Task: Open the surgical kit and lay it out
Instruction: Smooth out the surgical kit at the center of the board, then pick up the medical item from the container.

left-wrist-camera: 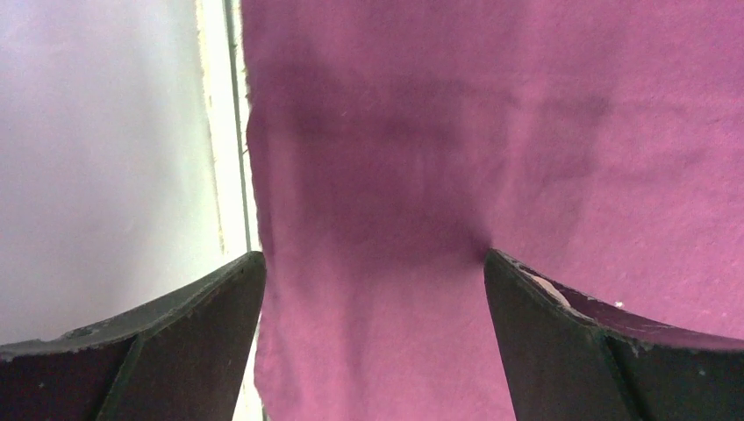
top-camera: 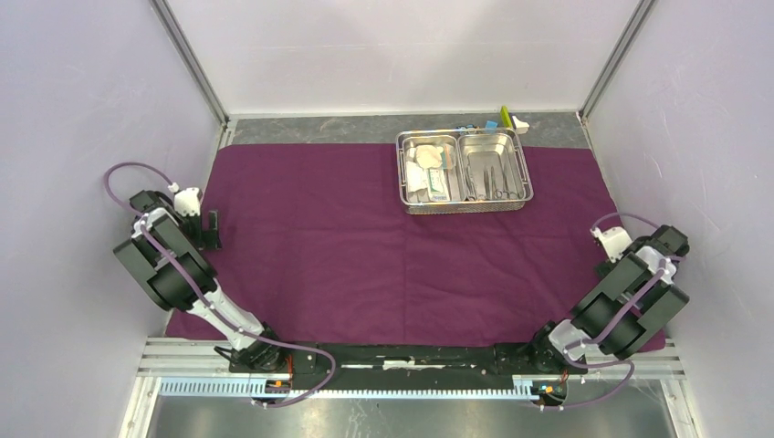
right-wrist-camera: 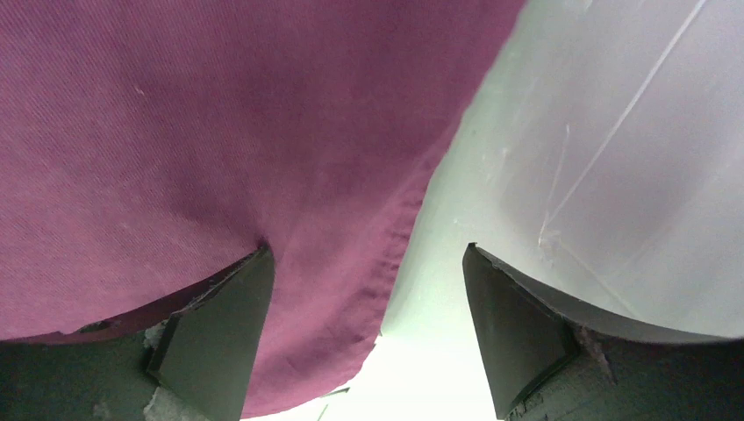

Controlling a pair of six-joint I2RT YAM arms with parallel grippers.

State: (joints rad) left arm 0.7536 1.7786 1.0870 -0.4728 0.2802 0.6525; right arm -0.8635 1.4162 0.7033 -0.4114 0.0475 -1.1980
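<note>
A plum-purple cloth (top-camera: 365,246) lies spread flat over most of the surface (top-camera: 310,130), seen from above. Only a grey strip of the surface shows behind the cloth.

A shiny steel tray (top-camera: 465,208) with two compartments sits on the far part of the cloth, right of centre. Its right compartment holds slim steel instruments (top-camera: 493,178), bunched together and too small to count. Its left compartment holds a white packet (top-camera: 429,173) and other pale flat pieces that are hard to tell apart. Small blocks (top-camera: 497,120) sit just behind the tray, partly hidden by its far rim.

The left gripper (top-camera: 212,230) sits at the cloth's left edge with its jaws wide apart and nothing between them. In its wrist view that edge runs down beside the left-hand finger.

The right gripper (right-wrist-camera: 367,254) is at the cloth's right edge, also spread open and empty. From above its fingers are hidden behind the wrist. In its wrist view the hemmed edge runs between the fingers, and the bottom of the picture is washed out by glare. Whether either gripper touches the cloth cannot be told.
</note>
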